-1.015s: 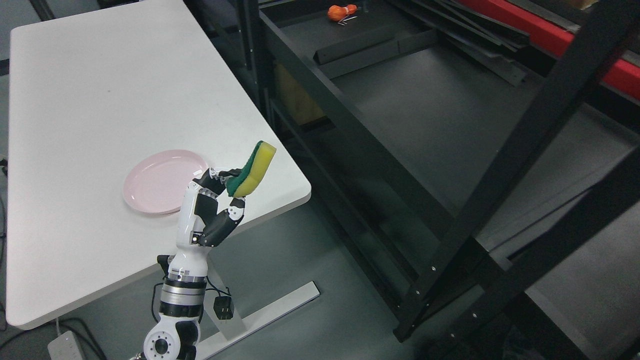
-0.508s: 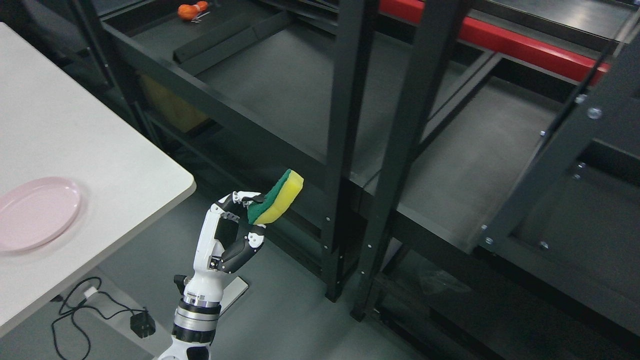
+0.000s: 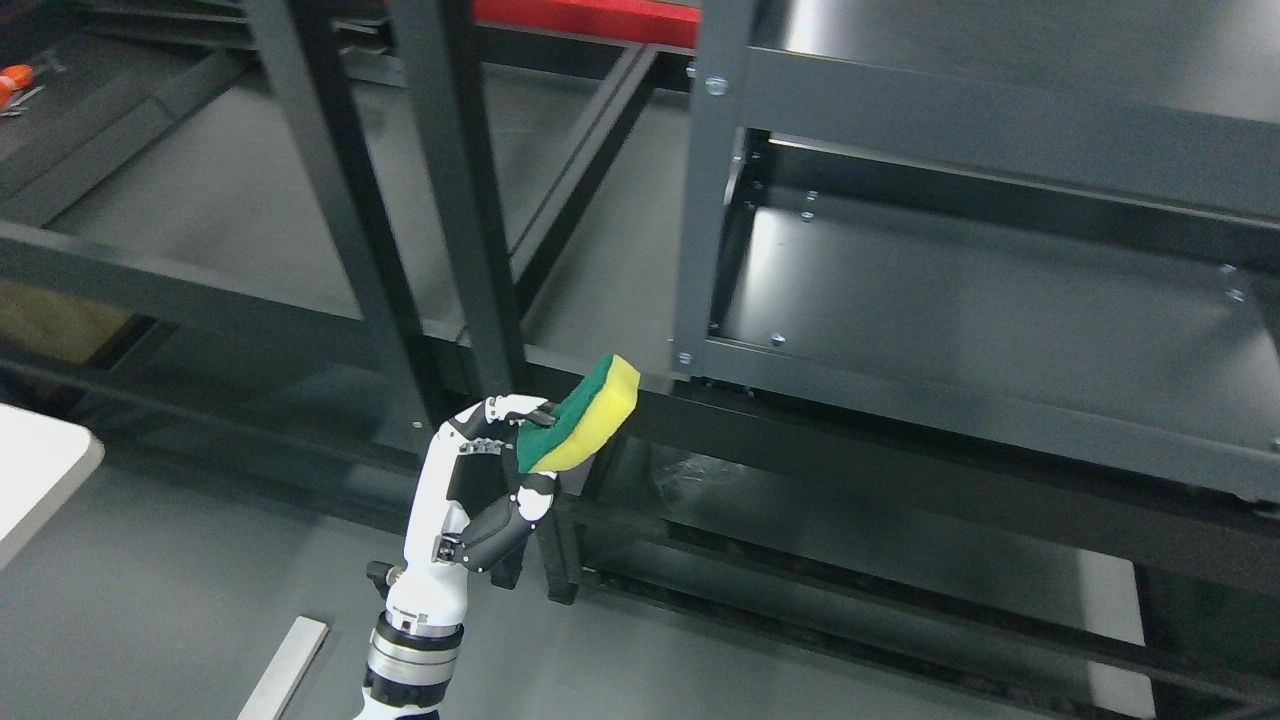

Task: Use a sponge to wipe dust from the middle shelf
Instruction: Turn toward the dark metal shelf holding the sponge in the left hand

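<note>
Showing at the far left edge: a white worktop [image 3: 40, 470] corner, and near the top an orange-handled tool [image 3: 14, 80] lying on a dark shelf. Rising from the bottom left of centre: the white and black left hand [image 3: 480, 480], fingers [image 3: 495, 412] pinching one end of the green and yellow rectangular sponge [image 3: 585, 412] between thumb and fingertips. Holding it tilted, yellow foam facing down and right, green scouring side up, probably so the free end can reach a surface first. Hovering in front of the black metal shelving rack [image 3: 470, 200], touching no shelf. Standing to the right: the grey metal shelf unit [image 3: 960, 290] with its middle shelf bare, likely the wiping target. Wiping judged not yet begun. Right hand not showing.
</note>
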Motion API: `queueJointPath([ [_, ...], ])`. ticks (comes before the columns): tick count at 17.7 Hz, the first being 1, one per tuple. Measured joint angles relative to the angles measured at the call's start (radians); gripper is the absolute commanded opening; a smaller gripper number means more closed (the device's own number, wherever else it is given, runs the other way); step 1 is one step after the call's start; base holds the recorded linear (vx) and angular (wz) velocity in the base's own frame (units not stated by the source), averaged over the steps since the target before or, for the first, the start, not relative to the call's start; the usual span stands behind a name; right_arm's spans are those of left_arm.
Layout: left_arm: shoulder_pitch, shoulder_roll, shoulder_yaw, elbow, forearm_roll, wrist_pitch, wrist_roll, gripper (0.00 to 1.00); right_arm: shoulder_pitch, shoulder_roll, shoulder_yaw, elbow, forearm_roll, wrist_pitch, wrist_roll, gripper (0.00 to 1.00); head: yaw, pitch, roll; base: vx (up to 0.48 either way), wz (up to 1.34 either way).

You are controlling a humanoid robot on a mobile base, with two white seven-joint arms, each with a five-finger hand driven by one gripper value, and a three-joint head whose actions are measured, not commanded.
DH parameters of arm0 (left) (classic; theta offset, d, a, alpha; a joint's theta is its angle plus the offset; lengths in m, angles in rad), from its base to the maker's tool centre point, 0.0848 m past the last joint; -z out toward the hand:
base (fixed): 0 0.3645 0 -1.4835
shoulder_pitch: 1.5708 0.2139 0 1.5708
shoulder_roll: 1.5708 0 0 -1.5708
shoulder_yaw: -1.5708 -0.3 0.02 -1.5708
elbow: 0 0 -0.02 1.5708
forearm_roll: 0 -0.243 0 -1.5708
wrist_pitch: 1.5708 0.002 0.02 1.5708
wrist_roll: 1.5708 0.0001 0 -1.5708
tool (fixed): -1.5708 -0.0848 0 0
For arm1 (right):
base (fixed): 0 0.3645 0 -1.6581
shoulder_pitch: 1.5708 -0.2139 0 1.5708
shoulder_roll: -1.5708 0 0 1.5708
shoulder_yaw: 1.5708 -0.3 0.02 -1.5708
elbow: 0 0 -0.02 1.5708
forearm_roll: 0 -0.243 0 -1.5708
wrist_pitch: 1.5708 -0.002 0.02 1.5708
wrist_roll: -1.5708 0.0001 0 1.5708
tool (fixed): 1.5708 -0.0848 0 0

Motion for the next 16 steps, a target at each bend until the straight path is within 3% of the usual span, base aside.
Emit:
queueJointPath([
  [9,0.002,-0.001,-0.030,0.000,0.000,-0.023,0.004,0.00,0.000,0.000,0.000,0.000,0.000,0.000,0.000,1.00,0.0000,-0.001,0.000,-0.064,-0.56],
  [16,0.002,-0.001,-0.047,0.005,0.000,-0.009,-0.014,0.00,-0.001,0.000,0.000,0.000,0.000,0.000,0.000,1.00,0.0000,0.000,0.000,0.046,0.24],
])
